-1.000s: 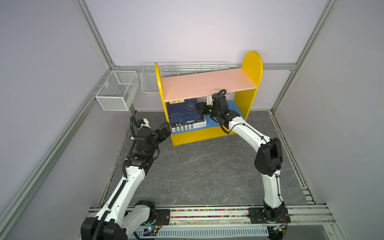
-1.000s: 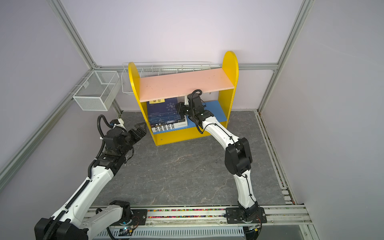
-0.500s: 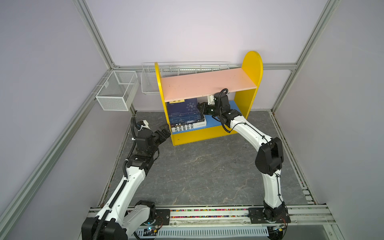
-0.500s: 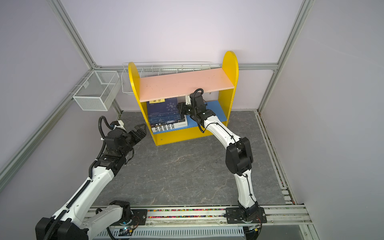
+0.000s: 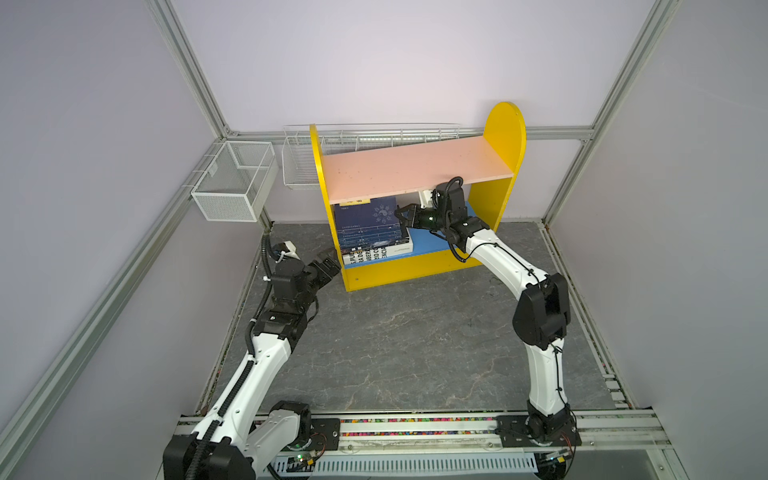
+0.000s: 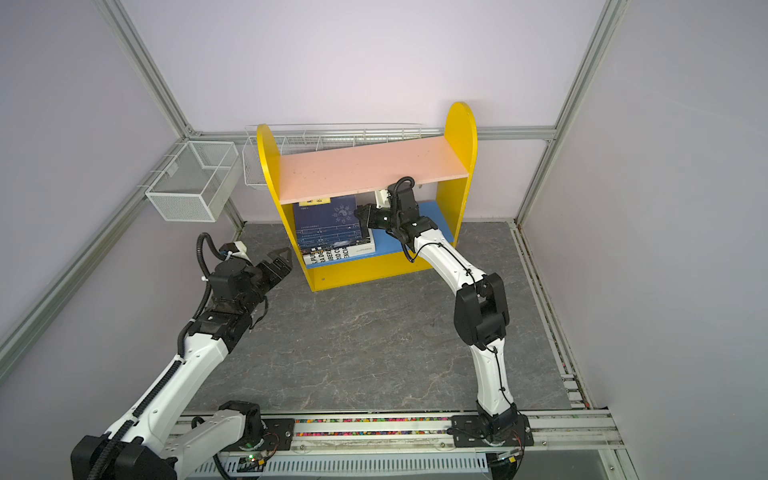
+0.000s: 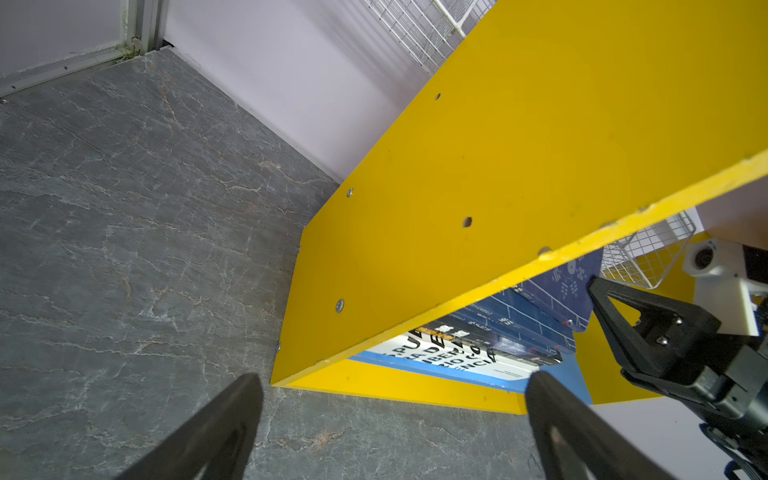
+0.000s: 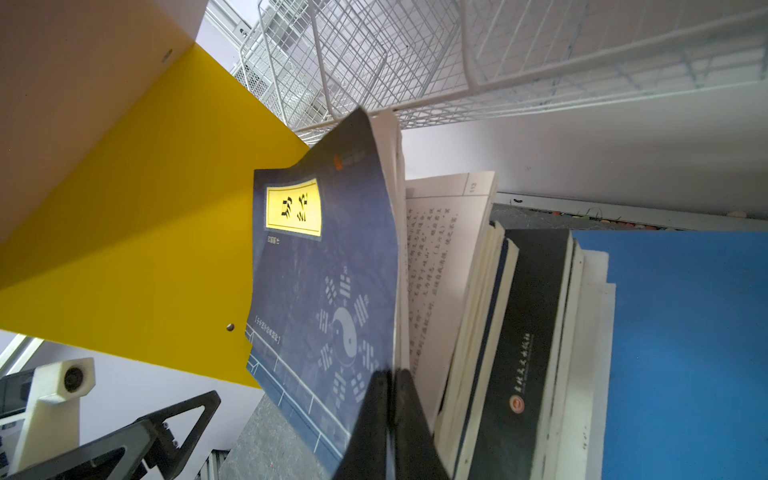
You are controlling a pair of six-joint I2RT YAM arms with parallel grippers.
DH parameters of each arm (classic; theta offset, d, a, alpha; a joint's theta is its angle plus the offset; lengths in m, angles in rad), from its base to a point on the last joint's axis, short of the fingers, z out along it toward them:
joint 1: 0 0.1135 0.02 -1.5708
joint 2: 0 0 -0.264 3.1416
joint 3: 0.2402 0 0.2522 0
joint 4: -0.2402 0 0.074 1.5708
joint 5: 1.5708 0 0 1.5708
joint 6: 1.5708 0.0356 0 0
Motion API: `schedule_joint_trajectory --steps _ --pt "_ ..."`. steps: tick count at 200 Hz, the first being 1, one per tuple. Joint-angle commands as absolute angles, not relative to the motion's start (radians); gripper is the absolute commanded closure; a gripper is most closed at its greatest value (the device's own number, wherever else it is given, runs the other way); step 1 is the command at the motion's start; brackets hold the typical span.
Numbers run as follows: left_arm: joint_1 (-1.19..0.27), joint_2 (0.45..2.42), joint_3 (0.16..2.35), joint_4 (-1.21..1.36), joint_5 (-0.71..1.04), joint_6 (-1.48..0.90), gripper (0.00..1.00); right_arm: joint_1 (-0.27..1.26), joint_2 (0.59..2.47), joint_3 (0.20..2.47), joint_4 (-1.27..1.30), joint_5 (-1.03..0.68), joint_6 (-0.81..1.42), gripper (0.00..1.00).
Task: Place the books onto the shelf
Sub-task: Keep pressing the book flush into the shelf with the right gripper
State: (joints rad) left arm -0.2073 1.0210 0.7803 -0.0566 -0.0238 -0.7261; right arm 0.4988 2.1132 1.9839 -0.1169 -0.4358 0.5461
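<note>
Navy book (image 8: 324, 266) lies topmost at the left end of the blue lower board (image 5: 432, 243) of the shelf (image 5: 505, 137); the right gripper (image 8: 390, 378) reaches in from the right, pinched shut on its cover edge. The left gripper (image 6: 279, 264) hangs wide open outside the yellow left side.

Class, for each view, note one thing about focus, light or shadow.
Both top views: sharp, evenly lit; books shaded under the pink board. Left wrist view: left fingers blurred, yellow side bright. Right wrist view: right fingers dark, soft; wire basket washed out.
</note>
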Motion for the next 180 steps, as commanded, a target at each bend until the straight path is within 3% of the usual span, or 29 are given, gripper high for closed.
schedule_joint_trajectory --steps 1,180 --pt "-0.201 1.003 0.773 -0.041 -0.040 -0.736 0.01 0.487 2.083 2.005 -0.085 -0.493 0.543 0.93" --pt "-0.196 1.015 0.769 -0.032 -0.036 -0.741 0.01 0.493 2.104 1.992 -0.037 -0.534 0.581 0.93"
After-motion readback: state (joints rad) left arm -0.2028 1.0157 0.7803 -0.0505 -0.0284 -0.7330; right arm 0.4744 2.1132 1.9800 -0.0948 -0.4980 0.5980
